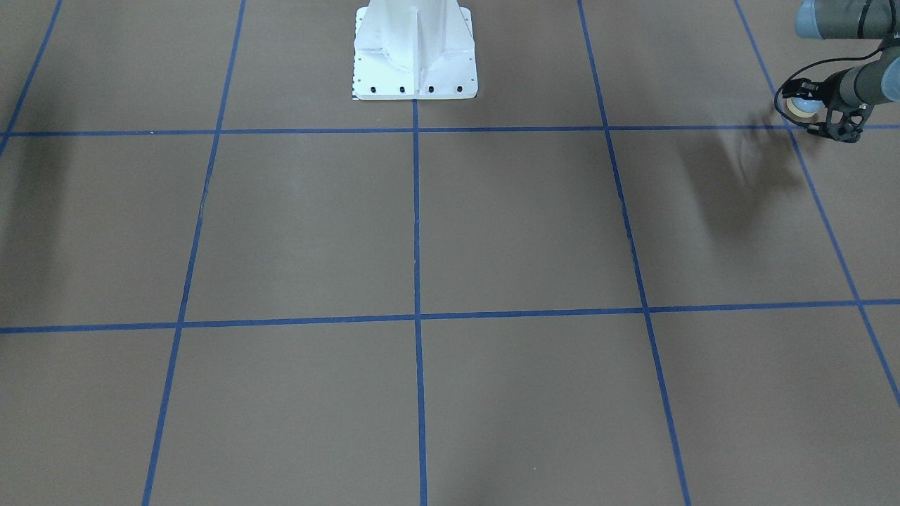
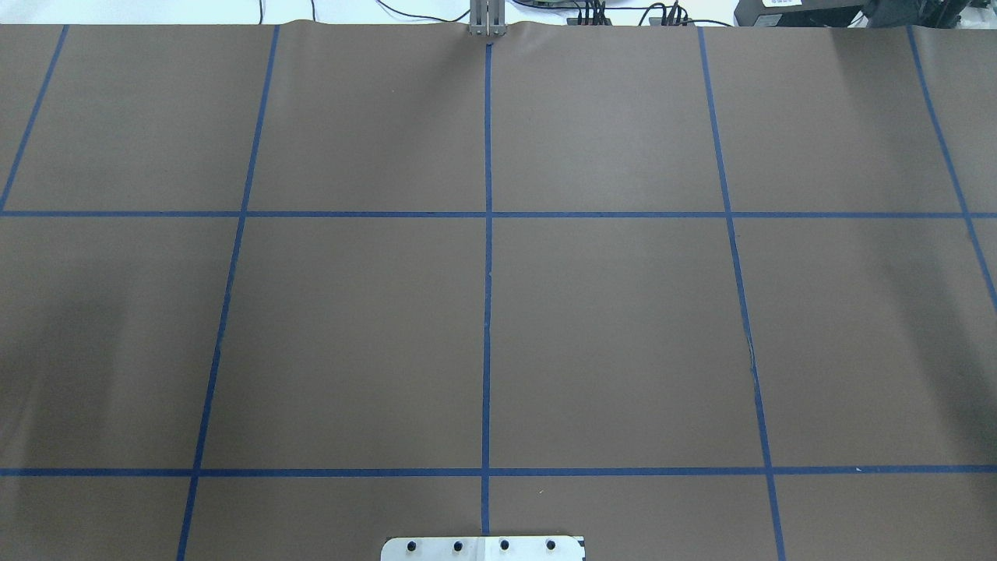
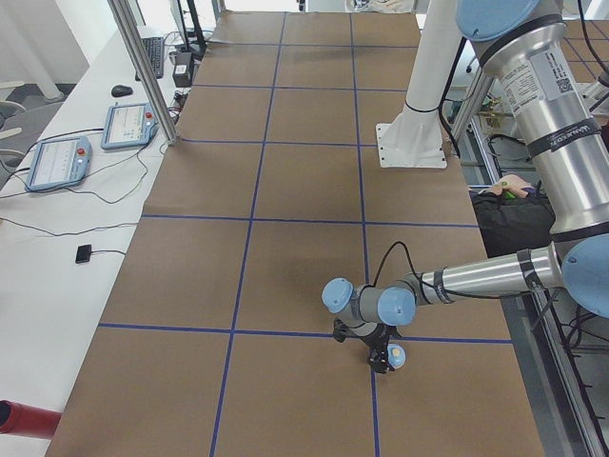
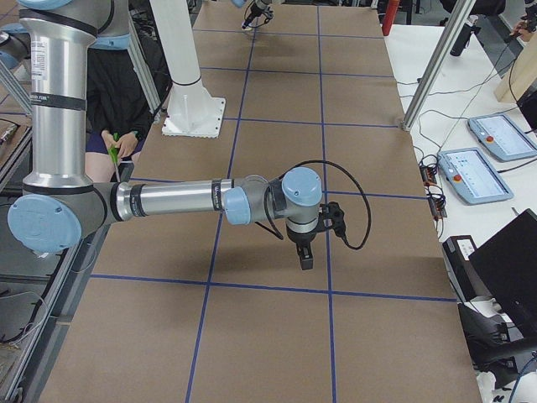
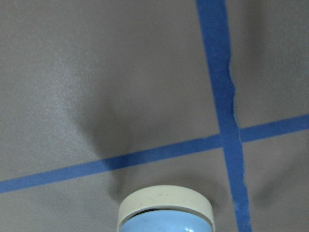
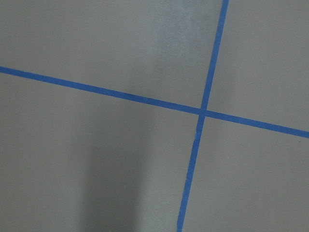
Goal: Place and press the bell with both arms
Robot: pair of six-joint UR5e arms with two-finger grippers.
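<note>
Exterior left view: where does the bell (image 3: 396, 356) sit relative to the grippers?

— In the left gripper (image 3: 384, 356), which is open around it. It appears to rest on the table (image 3: 285, 267), out at the robot's left end, near a tape crossing (image 5: 229, 134).

And the right gripper (image 4: 304, 259)?

— Well apart, toward the other end of the table, pointing down. Only the side camera catches it, so I cannot tell whether it is parted or closed. Its wrist camera sees only table and tape, no bell.

So the left arm is much the nearer one. Which way does the bell's axis run?

— From the left wrist camera, the cream base ring (image 5: 165, 202) lies beyond the light-blue dome (image 5: 166, 223), farther out along the gripper's reach. I'd judge the top-to-base axis runs roughly along that reach, base leading toward the table. Only a slice of the bell shows there, though, so the tilt is uncertain.

What does the coming move turn on, then?

— The grip. The left gripper should be around the bell before it closes. Where it is now, the bell stands far from the right gripper, which would need to cross much of the table to press it.
</note>
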